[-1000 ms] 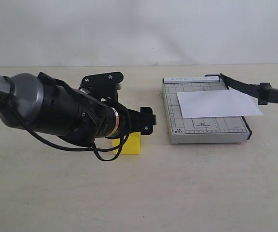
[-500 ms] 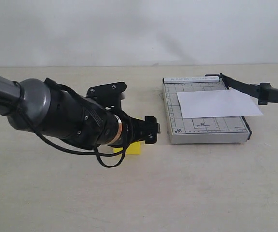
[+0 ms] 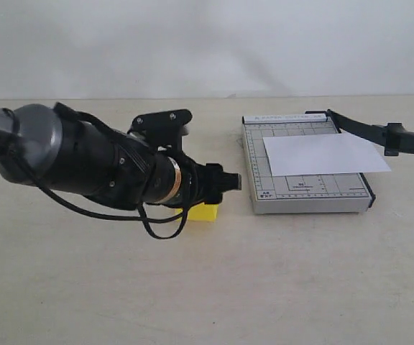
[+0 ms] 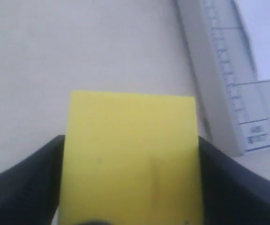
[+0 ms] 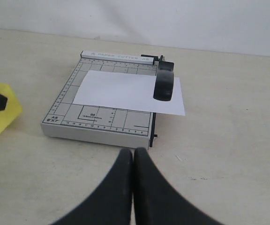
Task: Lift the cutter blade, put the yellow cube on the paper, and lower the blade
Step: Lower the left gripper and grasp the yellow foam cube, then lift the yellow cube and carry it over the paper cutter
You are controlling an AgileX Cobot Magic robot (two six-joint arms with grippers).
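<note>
The yellow cube (image 4: 130, 159) fills the gap between my left gripper's (image 4: 130, 140) black fingers (image 4: 27, 178), which press on both its sides. In the exterior view the left gripper (image 3: 225, 183) holds the cube (image 3: 203, 213) tilted, low over the table, left of the grey board (image 3: 315, 188). The white paper (image 3: 325, 154) lies on the board. The cutter blade (image 3: 361, 129) stands raised, slanting up to the right, its handle (image 5: 164, 82) over the paper (image 5: 121, 91). My right gripper (image 5: 134, 152) is shut and empty, in front of the board (image 5: 102, 119).
The board's ruled edge (image 4: 219, 79) lies close beside the held cube. A pale wall rises behind the beige table (image 3: 264, 287). The left arm's cable loop (image 3: 160, 228) hangs just above the tabletop.
My left gripper has swung right toward the board and closed on the yellow cube, which has shifted right and tilted. The blade, paper and right gripper have not moved.
</note>
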